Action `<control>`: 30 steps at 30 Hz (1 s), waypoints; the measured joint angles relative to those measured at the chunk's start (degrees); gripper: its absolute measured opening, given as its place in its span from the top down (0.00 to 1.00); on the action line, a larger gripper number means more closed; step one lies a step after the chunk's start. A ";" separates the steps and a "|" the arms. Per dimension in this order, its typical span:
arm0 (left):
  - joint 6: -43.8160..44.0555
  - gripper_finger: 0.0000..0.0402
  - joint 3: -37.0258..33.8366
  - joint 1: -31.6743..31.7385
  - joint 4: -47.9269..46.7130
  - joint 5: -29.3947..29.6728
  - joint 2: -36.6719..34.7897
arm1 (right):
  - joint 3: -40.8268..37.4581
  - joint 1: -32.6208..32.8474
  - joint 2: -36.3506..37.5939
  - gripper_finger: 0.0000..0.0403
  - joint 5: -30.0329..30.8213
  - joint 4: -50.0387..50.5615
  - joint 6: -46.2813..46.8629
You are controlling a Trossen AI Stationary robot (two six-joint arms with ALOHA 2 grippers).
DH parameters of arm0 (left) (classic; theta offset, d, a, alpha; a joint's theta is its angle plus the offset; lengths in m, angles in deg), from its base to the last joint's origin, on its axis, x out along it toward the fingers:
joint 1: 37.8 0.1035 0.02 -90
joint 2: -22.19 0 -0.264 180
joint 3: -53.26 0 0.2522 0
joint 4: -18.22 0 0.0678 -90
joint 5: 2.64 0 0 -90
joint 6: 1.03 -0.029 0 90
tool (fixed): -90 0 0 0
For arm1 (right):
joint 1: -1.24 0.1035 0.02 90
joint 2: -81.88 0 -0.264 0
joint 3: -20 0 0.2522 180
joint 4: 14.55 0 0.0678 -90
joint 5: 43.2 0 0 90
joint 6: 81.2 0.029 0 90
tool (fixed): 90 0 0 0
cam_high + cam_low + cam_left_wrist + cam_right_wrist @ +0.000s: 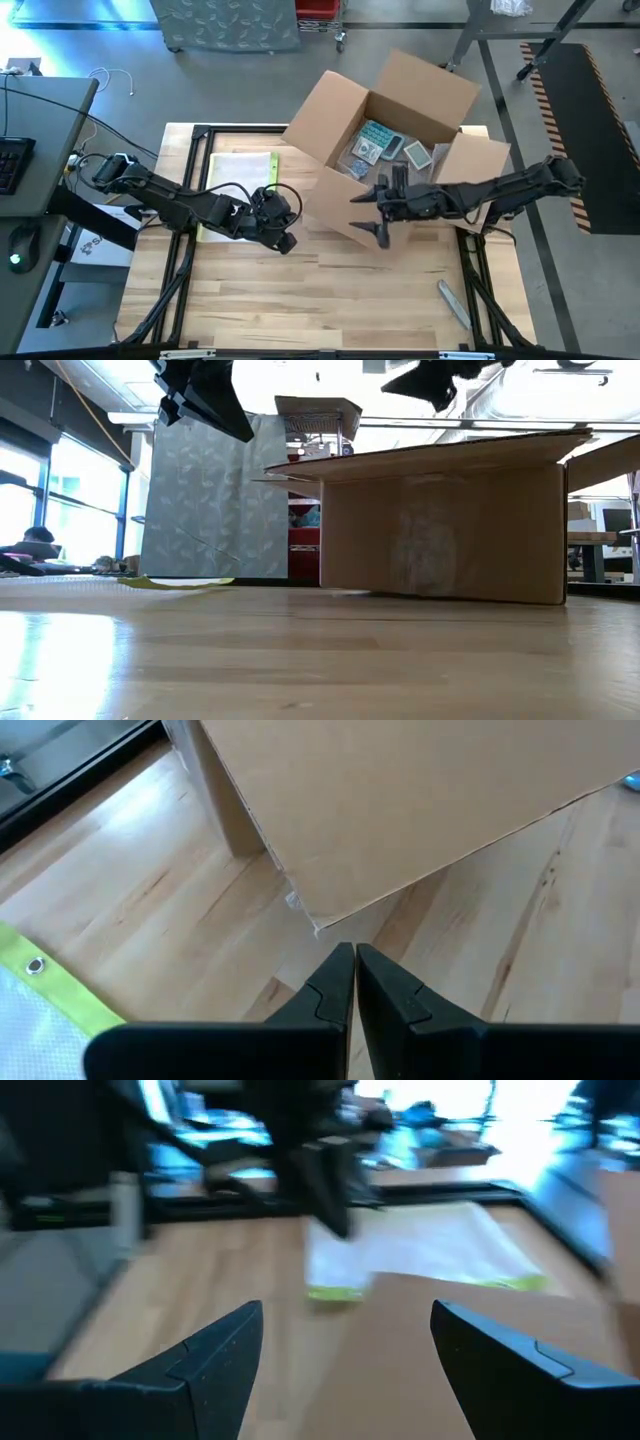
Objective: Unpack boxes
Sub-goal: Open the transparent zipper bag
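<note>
Fingers spread wide and empty, the right gripper [380, 213] hangs over the near edge of the single brown box [345, 125], which sits open-flapped at the table's [300, 290] far right, several small packets inside, perhaps four. The left gripper [283, 228], fingers pressed together on nothing, hovers just beside the box's near left corner. One clear sleeve [240, 170] with a yellow edge lies behind it.

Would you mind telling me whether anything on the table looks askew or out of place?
The open cardboard box sits skewed to the table's edges and hangs past its far edge. Otherwise nothing looks spilled or damaged; packets remain inside it.
</note>
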 joint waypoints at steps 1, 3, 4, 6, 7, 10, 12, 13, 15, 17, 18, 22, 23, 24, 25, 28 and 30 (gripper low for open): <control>0.00 1.00 0.00 0.00 0.00 0.01 0.00 | 0.00 0.66 0.02 0.32 -0.89 -0.30 -0.02; 0.00 1.00 0.00 0.00 0.00 0.01 0.00 | 0.00 2.00 -0.11 0.32 -1.31 -0.34 -0.91; 0.00 1.00 0.00 0.00 0.00 0.01 0.00 | 0.00 2.64 -0.43 0.32 -1.31 -0.45 -1.27; 0.00 1.00 0.00 0.00 0.00 0.01 0.00 | 0.00 3.96 -1.18 0.32 -1.31 -0.67 -2.13; 0.00 1.00 0.00 0.00 0.00 0.01 0.00 | 0.00 4.47 -1.68 0.32 -1.31 -1.59 -2.13; 0.00 1.00 0.00 0.00 0.02 0.01 0.00 | 0.00 5.69 -3.42 0.32 -1.31 -3.50 -2.27; 0.01 1.00 0.00 0.00 0.03 0.01 0.00 | 0.00 6.24 -4.37 0.32 -1.30 -3.37 -2.60; 0.01 1.00 0.00 0.00 0.02 0.00 0.00 | 0.00 6.42 -4.63 0.32 -1.31 -3.21 -2.62; 0.00 1.00 0.00 0.00 0.03 0.01 0.00 | 0.00 6.55 -4.87 0.32 -1.31 -3.07 -2.59; 0.00 1.00 0.00 0.00 0.00 -0.01 0.00 | 0.00 6.75 -4.90 0.32 -1.31 -2.90 -2.42; 0.00 1.00 0.00 0.00 0.00 -0.01 0.00 | 0.00 6.83 -4.90 0.32 -1.31 -2.90 -2.45; 0.01 1.00 0.00 0.00 0.03 0.00 0.00 | 0.00 7.54 -4.90 0.32 -1.30 -2.88 -2.57; 0.00 1.00 0.00 0.00 0.02 -0.01 0.00 | 0.00 7.73 -4.90 0.32 -1.24 -2.85 -2.59; 0.02 1.00 0.00 0.00 0.02 -0.01 0.00 | 0.00 7.96 -4.90 0.32 -1.11 -2.77 -2.59; 0.00 1.00 0.00 0.02 0.02 -0.01 0.00 | 0.00 8.24 -4.90 0.32 -0.75 -2.50 -2.59; 0.00 1.00 0.02 0.01 0.04 -0.01 0.00 | 0.00 8.77 -4.90 0.32 0.19 -1.54 -2.68; 0.00 1.00 0.02 0.00 0.04 0.01 0.00 | 0.00 8.76 -4.90 0.32 0.22 -1.08 -2.63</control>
